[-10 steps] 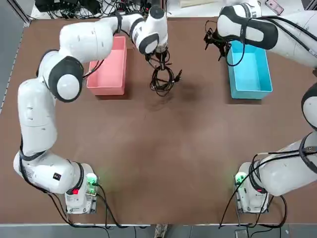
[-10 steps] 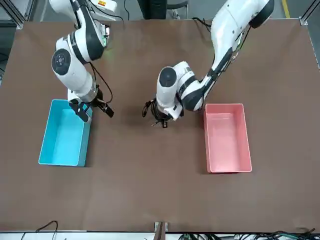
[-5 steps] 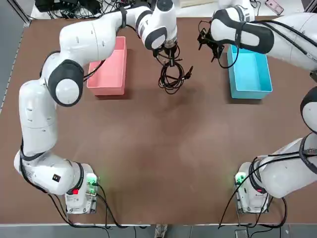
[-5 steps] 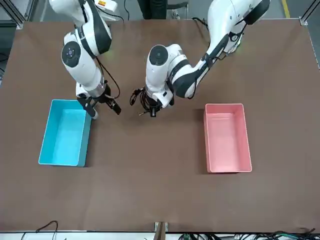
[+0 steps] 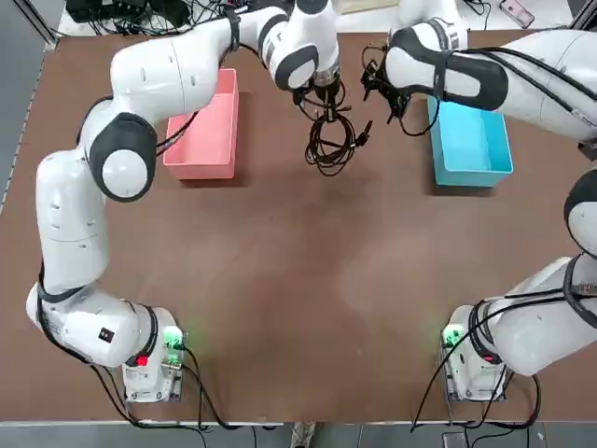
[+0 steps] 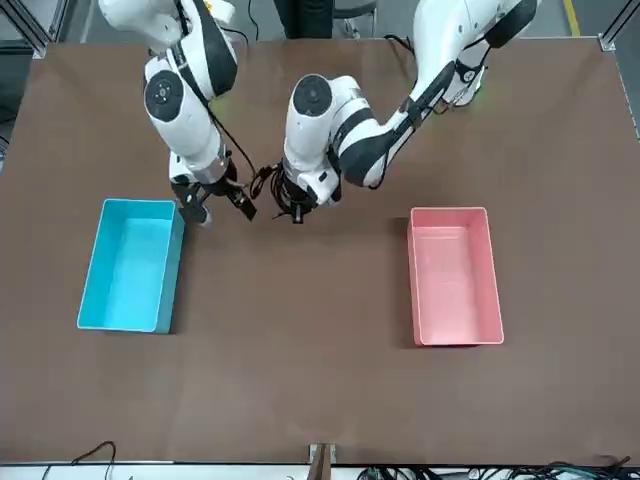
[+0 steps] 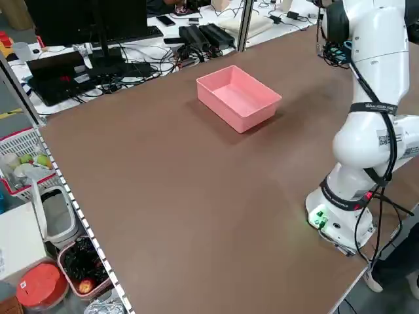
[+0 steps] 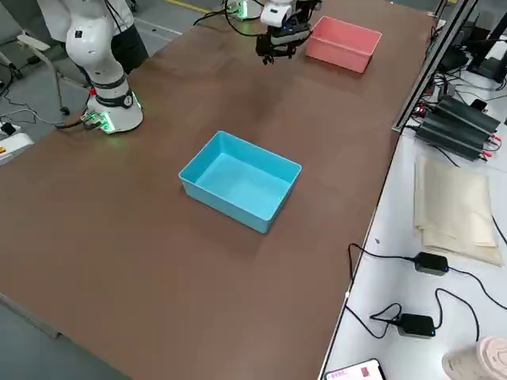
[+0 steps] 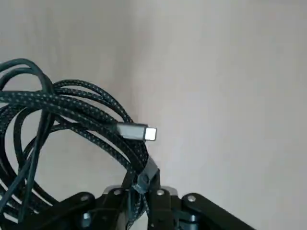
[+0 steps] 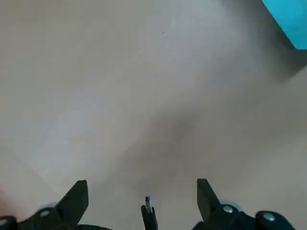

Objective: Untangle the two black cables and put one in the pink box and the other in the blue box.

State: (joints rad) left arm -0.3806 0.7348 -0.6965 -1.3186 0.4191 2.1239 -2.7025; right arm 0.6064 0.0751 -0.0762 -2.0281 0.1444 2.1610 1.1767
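Note:
The two black cables (image 5: 331, 142) hang as one tangled bundle from my left gripper (image 5: 324, 99), which is shut on them above the table between the boxes. In the left wrist view the braided loops (image 9: 72, 117) and a silver plug (image 9: 139, 132) dangle clear of the table, pinched at the fingers (image 9: 144, 194). My right gripper (image 5: 381, 91) is open, close beside the bundle on the blue box's side, with its fingers (image 10: 76, 196) spread over bare table. The pink box (image 5: 205, 126) and the blue box (image 5: 471, 140) hold nothing. The front view shows the bundle (image 6: 268, 185) between both grippers.
Both arm bases (image 5: 149, 359) stand at the near edge with cables trailing from them. Cable clutter and equipment lie beyond the far edge (image 5: 168, 11). Brown tabletop (image 5: 308, 280) stretches between the boxes and the bases.
My left gripper has carried the cable bundle away from the pink box toward the blue box's side. My right gripper has moved off the blue box's corner toward the bundle.

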